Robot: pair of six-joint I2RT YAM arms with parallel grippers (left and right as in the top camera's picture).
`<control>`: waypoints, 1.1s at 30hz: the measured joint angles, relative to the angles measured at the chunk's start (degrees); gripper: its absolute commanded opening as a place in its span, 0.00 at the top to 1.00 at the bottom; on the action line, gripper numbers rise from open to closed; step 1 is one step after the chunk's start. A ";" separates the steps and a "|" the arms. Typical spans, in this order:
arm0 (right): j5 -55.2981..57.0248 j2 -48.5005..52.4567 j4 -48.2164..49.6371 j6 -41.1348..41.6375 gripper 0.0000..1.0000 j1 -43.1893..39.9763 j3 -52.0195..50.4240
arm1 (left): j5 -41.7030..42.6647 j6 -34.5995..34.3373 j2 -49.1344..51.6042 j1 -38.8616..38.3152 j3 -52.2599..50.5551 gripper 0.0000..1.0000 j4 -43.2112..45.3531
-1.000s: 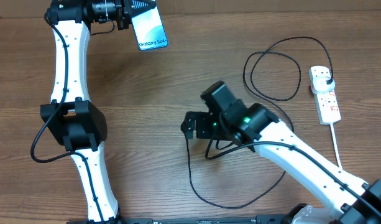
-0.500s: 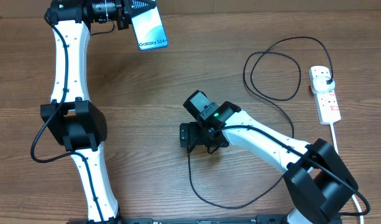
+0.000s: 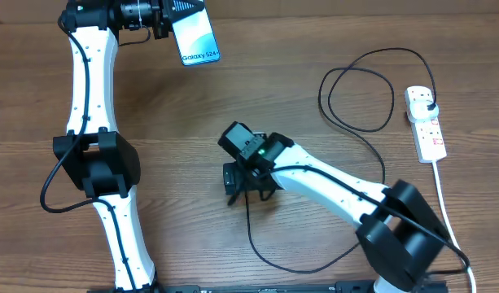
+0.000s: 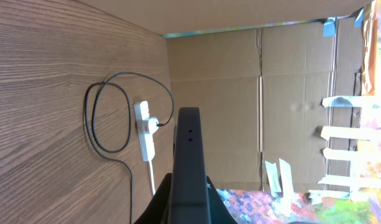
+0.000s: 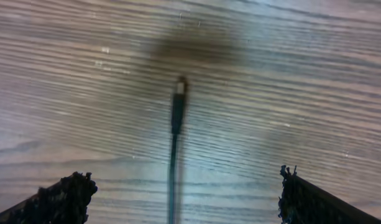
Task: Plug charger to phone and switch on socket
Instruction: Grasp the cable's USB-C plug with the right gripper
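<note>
The phone [image 3: 197,37], screen lit light blue, hangs above the table's far left with my left gripper [image 3: 172,18] shut on its end. In the left wrist view the phone [image 4: 189,155] shows edge-on between the shut fingers of the left gripper [image 4: 189,190]. The charger [image 3: 356,88] loops across the table from its plug in the white socket [image 3: 426,126]. Its connector tip [image 5: 178,94] lies on the wood, and the cable [image 5: 172,168] runs between the spread fingers of my right gripper [image 5: 182,180]. The right gripper [image 3: 235,179] hovers open over that cable end, touching nothing.
The socket [image 4: 145,127] and cable loop [image 4: 106,115] lie at the far right, near the table's edge. The thick white cord [image 3: 441,195] runs from the socket toward the front right. Cardboard walls [image 4: 258,93] stand beyond the table.
My right arm has swung left, bringing its open gripper over the cable's free end. The left arm and the phone have stayed still.
</note>
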 measured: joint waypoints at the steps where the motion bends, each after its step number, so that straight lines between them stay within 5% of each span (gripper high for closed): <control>1: 0.24 0.87 -0.15 0.04 0.01 0.00 0.74 | -0.02 0.00 0.00 0.00 0.00 0.96 0.00; 6: 1.01 5.22 -1.66 0.83 0.07 0.00 2.69 | -0.02 0.00 0.00 0.00 0.00 0.96 0.00; 12: 1.25 6.29 -1.88 1.44 0.27 0.26 2.69 | -0.02 0.00 0.00 0.00 0.00 0.96 0.00; 21: 1.20 7.48 -0.13 1.16 0.31 1.62 2.71 | -0.02 0.00 0.00 0.00 0.00 0.96 0.00; 33: 0.70 11.80 -0.74 0.17 0.52 1.60 6.62 | 0.00 0.00 0.00 0.00 0.00 0.96 0.00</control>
